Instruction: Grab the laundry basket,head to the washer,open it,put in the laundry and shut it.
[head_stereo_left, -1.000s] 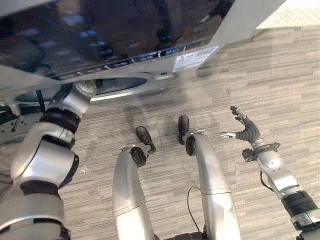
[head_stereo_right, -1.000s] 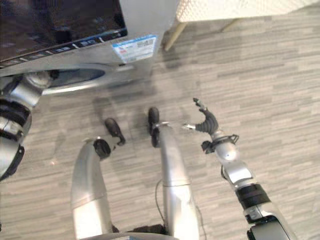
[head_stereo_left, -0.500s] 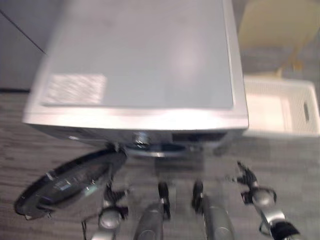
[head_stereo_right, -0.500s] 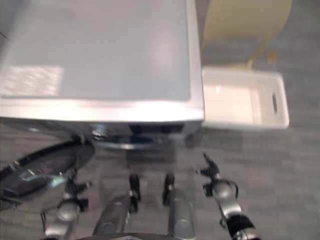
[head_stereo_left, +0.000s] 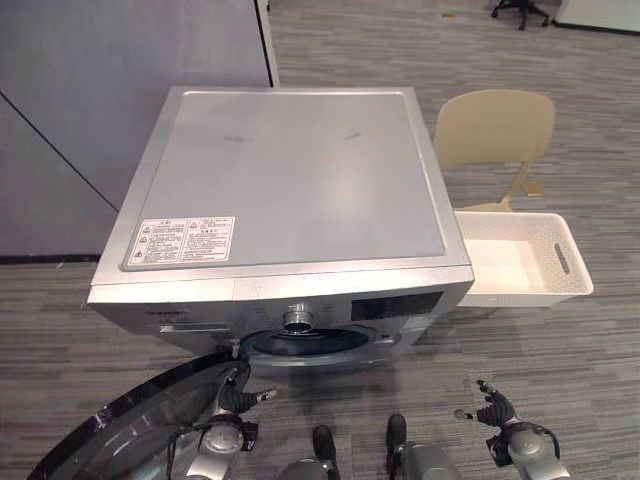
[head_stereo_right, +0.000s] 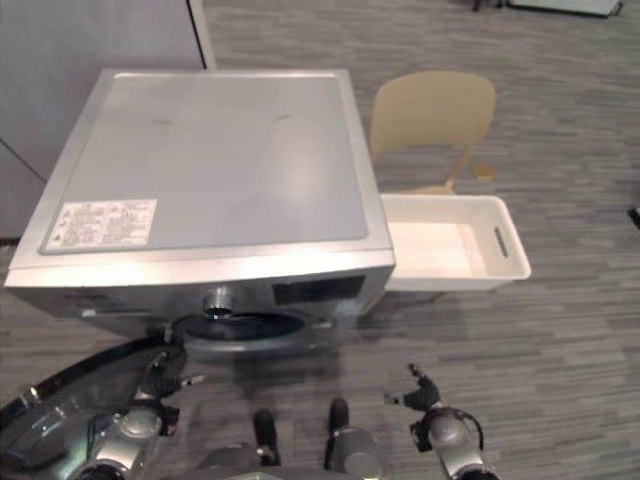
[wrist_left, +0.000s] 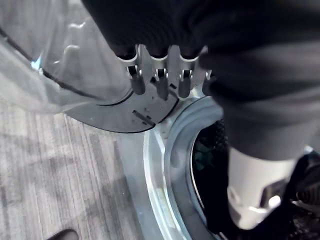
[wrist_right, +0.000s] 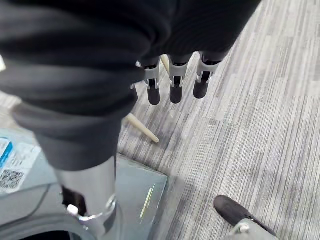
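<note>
With the view now raised, the washer (head_stereo_left: 290, 190) door (head_stereo_left: 130, 430) stands open by the relaxed, empty left hand (head_stereo_left: 235, 398), right hand (head_stereo_left: 495, 408) likewise loose-fingered and empty, and the laundry basket (head_stereo_left: 525, 262) sits empty at right, so shutting remains.

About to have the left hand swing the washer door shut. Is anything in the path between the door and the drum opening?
Nothing visible blocks it. The door hangs wide open to the left of the drum opening, with the left hand beside its inner edge. The white basket sits to the washer's right, out of the swing.

Office, grey carpet (head_stereo_left: 560, 130), partition wall (head_stereo_left: 90, 80)
</note>
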